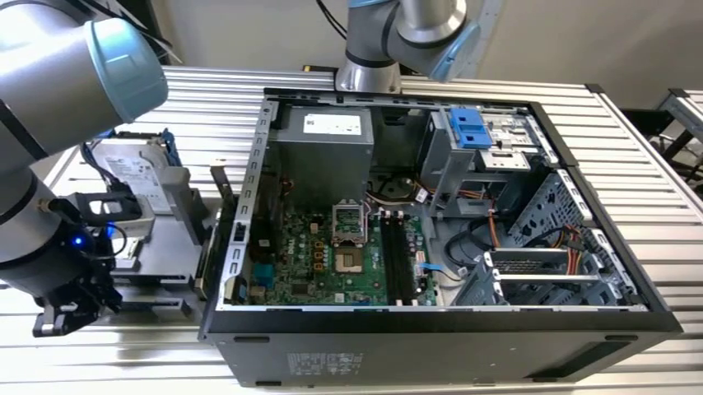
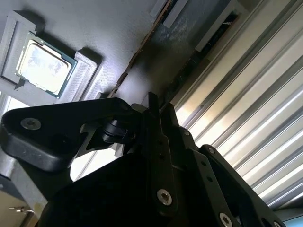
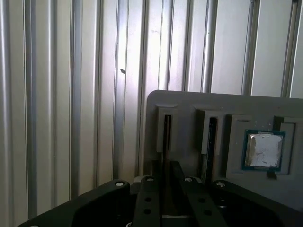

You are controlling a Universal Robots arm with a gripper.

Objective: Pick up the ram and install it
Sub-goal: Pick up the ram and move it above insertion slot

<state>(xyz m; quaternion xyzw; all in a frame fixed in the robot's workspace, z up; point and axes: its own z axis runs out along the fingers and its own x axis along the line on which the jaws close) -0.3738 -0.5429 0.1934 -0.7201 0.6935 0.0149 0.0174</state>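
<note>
Nearest the lens in both wrist views, the matte black, screw-studded gripper [image 3: 166, 182] [image 2: 152, 111] sits over the ram [image 3: 166, 135], a thin board seen edge-on, upright in a narrow slot of a smooth grey moulded holder [image 3: 189, 101]; whether it is clamped on the board cannot be told. A second stick [image 3: 211, 137] stands in the neighbouring slot, beside a square processor [image 3: 263, 150] with a dull metal lid. The holder rests on a ribbed aluminium table [image 3: 71, 94], near the open computer case [image 1: 439, 329].
</note>
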